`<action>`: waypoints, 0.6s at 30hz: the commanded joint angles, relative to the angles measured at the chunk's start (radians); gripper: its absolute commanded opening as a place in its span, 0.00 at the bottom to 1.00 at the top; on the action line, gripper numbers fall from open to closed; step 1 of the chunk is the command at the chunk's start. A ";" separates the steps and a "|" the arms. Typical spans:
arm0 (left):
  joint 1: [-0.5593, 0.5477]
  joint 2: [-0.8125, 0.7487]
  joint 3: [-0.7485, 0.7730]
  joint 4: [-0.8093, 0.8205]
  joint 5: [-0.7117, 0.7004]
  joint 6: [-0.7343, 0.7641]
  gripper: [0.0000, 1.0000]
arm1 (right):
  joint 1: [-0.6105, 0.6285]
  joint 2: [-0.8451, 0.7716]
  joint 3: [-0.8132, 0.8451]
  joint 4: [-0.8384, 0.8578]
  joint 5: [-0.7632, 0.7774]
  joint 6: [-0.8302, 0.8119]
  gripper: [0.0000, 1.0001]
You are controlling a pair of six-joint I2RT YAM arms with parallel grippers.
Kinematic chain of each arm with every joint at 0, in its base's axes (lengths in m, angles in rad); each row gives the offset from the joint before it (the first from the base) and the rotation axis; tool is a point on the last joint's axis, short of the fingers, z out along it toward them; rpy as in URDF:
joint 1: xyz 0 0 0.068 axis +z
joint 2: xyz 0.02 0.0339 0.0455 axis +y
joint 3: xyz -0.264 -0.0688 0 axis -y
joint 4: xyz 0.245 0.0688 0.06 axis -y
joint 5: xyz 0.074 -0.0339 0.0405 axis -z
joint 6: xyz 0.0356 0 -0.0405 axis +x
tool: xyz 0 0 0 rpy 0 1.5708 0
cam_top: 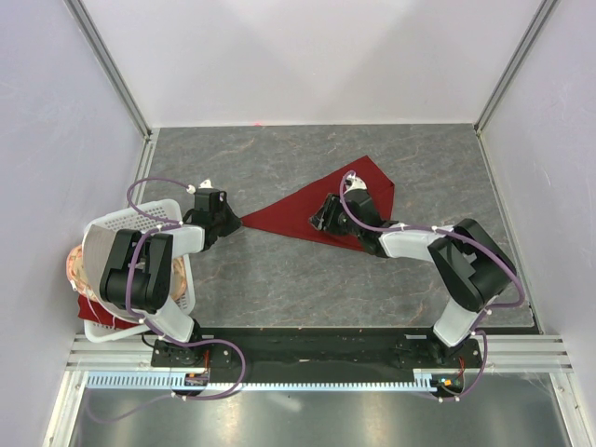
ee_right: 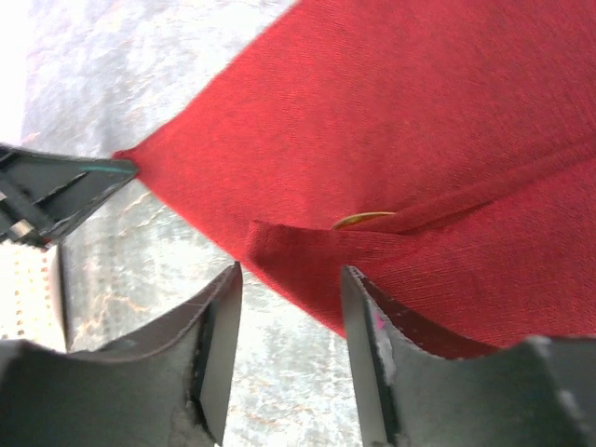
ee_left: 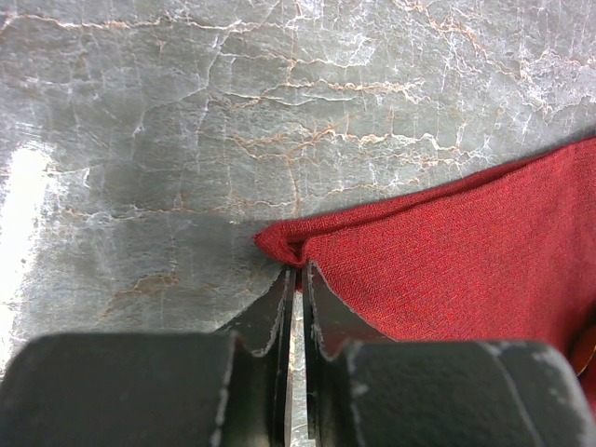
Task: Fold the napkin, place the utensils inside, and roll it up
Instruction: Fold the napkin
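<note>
The dark red napkin (cam_top: pixel 317 209) lies folded into a triangle on the grey table, its long tip pointing left. My left gripper (cam_top: pixel 237 222) is shut on that tip; the left wrist view shows the jaws (ee_left: pixel 296 268) pinching the corner of the napkin (ee_left: pixel 447 261). My right gripper (cam_top: pixel 321 216) is open low over the napkin's near edge. In the right wrist view a folded flap of napkin (ee_right: pixel 307 251) lies just ahead of the open gripper (ee_right: pixel 289 275). A sliver of a gold utensil (ee_right: pixel 363 220) peeks from under a fold; the rest is hidden.
A white basket (cam_top: pixel 154 207) stands at the left edge behind the left arm, holding a grey-beige cloth (cam_top: pixel 98 247) and other items. The grey marbled table (cam_top: pixel 279 279) is walled in white at the back and sides. The left gripper's fingers (ee_right: pixel 56 186) show in the right wrist view.
</note>
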 commanded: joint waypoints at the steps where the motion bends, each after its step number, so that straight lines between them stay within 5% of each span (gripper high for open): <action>1: 0.003 0.011 0.012 -0.002 0.010 0.045 0.14 | 0.004 -0.071 0.037 0.074 -0.072 -0.041 0.58; 18: 0.009 -0.037 -0.040 0.004 0.006 -0.035 0.42 | -0.103 -0.384 -0.127 0.021 -0.116 -0.095 0.67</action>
